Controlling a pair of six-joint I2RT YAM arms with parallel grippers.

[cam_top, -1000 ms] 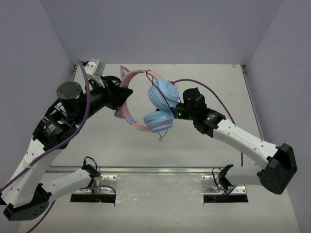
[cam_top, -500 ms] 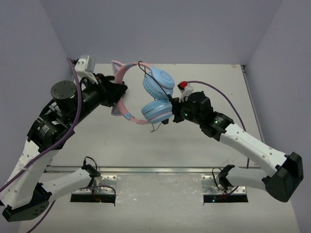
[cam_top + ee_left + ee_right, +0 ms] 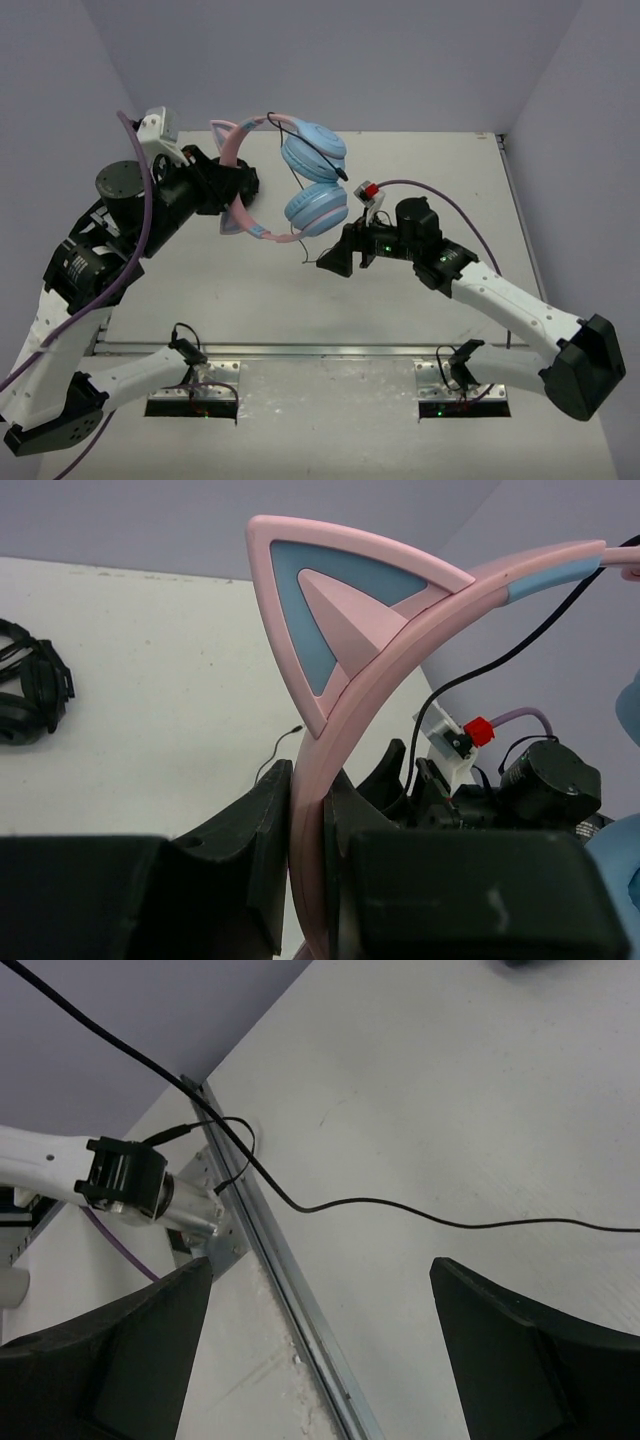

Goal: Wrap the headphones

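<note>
The left pincer (image 3: 308, 825) is closed tight on the pink headband (image 3: 400, 670) of the over-ear headphones (image 3: 316, 207), gripping it just below one pink cat ear and holding the whole set up in the air, above the left-rear part of the white surface (image 3: 250, 290), with the two light blue round earcups hanging toward the centre. The right pincer (image 3: 320, 1320) stands wide open with nothing in it, well above the surface and just beside the lower earcup. The thin black cable (image 3: 380, 1201) runs past its fingers without touching them. One stretch of cable drapes across the upper earcup, and the rest trails loose toward the surface, its plug end free. Judging from this, the wrapping has hardly begun: the slack needs catching and winding round the headphones. A pair of all-black headphones (image 3: 25, 695) lies well apart on the surface.
</note>
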